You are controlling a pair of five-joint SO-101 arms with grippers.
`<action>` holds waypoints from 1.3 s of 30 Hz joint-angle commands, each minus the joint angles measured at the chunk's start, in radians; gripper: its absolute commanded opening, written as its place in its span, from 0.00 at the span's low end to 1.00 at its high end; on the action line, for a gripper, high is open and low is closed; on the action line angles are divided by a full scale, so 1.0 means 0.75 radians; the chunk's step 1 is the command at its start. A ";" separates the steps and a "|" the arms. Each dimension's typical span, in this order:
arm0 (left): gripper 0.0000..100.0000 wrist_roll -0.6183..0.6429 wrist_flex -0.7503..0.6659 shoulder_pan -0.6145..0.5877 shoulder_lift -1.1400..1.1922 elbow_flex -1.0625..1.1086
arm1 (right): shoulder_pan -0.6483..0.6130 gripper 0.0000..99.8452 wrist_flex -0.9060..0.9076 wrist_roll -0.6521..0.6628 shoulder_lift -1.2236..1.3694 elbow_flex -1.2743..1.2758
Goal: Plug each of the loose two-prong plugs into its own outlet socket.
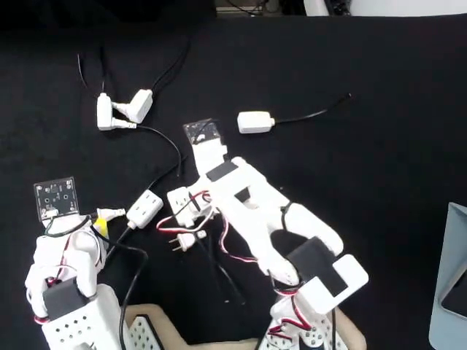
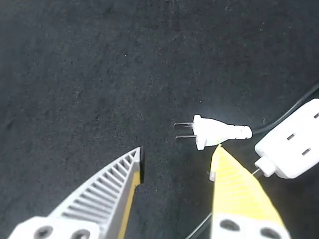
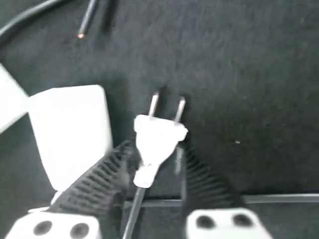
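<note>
My left gripper (image 2: 178, 148) stands open low over the black cloth, with one grey finger and one yellow finger (image 2: 234, 189). A loose white two-prong plug (image 2: 214, 132) lies just past the yellow fingertip, its prongs pointing away from a white outlet socket (image 2: 291, 147). In the high view this gripper (image 1: 102, 221) is at the lower left, beside that socket (image 1: 144, 209). My right gripper (image 3: 152, 149) is shut on a second white plug (image 3: 157, 132), prongs pointing forward. A white outlet block (image 3: 72, 132) sits right beside it. Another plug (image 1: 186, 240) shows under the right arm (image 1: 241, 197).
Another white socket (image 1: 255, 122) with a black cord lies at the back middle. Two white plug bodies (image 1: 120, 109) sit joined at the back left. Black cords (image 1: 171, 149) cross the cloth between the arms. A grey object (image 1: 452, 292) stands at the right edge.
</note>
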 commanded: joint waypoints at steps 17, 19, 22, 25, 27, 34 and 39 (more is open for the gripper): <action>0.23 0.000 0.008 -0.011 -0.010 -0.007 | 0.313 0.01 0.094 -0.282 -0.300 -0.036; 0.23 0.000 0.008 -0.011 -0.010 -0.007 | 0.368 0.01 0.094 -0.393 -0.310 -0.011; 0.23 0.000 0.008 -0.011 -0.010 -0.007 | 0.415 0.01 0.094 -0.565 -0.312 0.009; 0.23 0.000 0.010 -0.011 -0.010 -0.007 | 0.438 0.01 0.094 -0.745 -0.310 0.017; 0.23 0.000 0.010 -0.011 -0.010 -0.007 | 0.454 0.01 0.094 -0.876 -0.308 0.019; 0.23 0.000 0.004 -0.011 -0.010 0.009 | 0.520 0.01 0.113 -1.142 -0.312 0.017; 0.23 0.000 0.004 -0.011 -0.010 0.011 | 0.520 0.03 0.293 -1.148 -0.312 -0.069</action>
